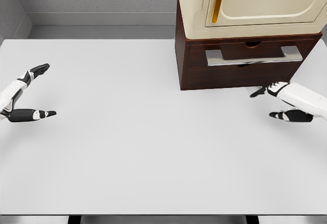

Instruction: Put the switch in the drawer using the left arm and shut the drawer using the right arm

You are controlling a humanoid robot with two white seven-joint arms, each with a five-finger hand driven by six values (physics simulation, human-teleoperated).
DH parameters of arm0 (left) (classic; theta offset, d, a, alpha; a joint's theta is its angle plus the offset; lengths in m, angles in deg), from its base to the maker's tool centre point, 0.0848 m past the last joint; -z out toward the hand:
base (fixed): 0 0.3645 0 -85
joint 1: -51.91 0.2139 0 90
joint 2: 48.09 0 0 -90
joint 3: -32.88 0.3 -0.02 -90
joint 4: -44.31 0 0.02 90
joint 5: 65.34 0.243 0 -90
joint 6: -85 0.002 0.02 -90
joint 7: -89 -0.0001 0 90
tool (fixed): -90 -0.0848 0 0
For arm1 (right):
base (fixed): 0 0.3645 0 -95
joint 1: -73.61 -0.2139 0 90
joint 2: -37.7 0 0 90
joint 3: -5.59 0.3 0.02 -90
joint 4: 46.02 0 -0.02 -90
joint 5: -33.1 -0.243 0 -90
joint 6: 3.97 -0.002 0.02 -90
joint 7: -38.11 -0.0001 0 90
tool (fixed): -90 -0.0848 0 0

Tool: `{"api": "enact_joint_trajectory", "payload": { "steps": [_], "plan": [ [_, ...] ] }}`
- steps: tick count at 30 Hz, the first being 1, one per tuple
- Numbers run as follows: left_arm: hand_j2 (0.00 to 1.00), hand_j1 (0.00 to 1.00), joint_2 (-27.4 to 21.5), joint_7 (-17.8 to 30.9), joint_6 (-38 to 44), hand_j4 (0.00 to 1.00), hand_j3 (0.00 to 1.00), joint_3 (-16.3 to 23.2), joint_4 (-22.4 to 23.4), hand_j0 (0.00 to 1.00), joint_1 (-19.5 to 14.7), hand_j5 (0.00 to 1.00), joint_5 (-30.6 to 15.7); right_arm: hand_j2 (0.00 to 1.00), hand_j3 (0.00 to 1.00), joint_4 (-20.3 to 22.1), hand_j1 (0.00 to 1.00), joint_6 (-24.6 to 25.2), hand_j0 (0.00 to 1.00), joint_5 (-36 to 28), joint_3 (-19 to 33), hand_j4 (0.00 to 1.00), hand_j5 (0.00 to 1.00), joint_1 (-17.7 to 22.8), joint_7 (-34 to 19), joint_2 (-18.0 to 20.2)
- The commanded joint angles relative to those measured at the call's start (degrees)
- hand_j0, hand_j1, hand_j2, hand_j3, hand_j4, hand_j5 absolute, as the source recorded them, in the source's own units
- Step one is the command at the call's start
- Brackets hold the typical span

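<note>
A dark brown drawer cabinet [204, 65] stands at the back right of the white table [143, 147]. Its drawer [265, 70] has a silver bar handle [254, 55] and its front looks flush with the cabinet. I see no switch anywhere. My left hand [50, 90] hovers at the table's left edge, fingers spread, holding nothing. Just below the cabinet's front right corner is my right hand [262, 105], also spread and empty, apart from the drawer front.
A cream-coloured appliance [255, 4] with a gold strip sits on top of the cabinet. Grey walls close the back and the left side. The table's front edge runs along the bottom of the view.
</note>
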Motion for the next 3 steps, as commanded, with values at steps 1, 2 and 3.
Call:
{"api": "enact_joint_trajectory", "payload": {
  "steps": [1, 2, 3],
  "plan": [
    [1.0, 1.0, -0.04, -0.02, 0.12, 1.0, 1.0, -0.06, 0.03, 1.0, 0.0, 1.0, -0.46, 0.77, 0.77, 1.59, 0.77, 0.08, 0.77, -2.27, 0.37, 0.77, 0.77, 0.79, 0.22, 5.36],
    [1.0, 1.0, -0.04, -0.02, 0.12, 1.0, 1.0, -0.06, -0.05, 1.0, 0.0, 1.0, -0.46, 0.77, 0.77, 1.33, 0.77, 0.08, 0.77, -2.36, 0.46, 0.77, 0.77, 1.5, 0.3, 6.85],
    [1.0, 1.0, -0.04, -0.02, 0.12, 1.0, 1.0, 0.03, -0.32, 1.0, 0.09, 1.0, -0.46, 0.77, 0.77, 1.15, 0.77, 0.08, 0.77, -2.37, 0.55, 0.77, 0.77, 1.59, 0.3, 7.21]
  ]
}}
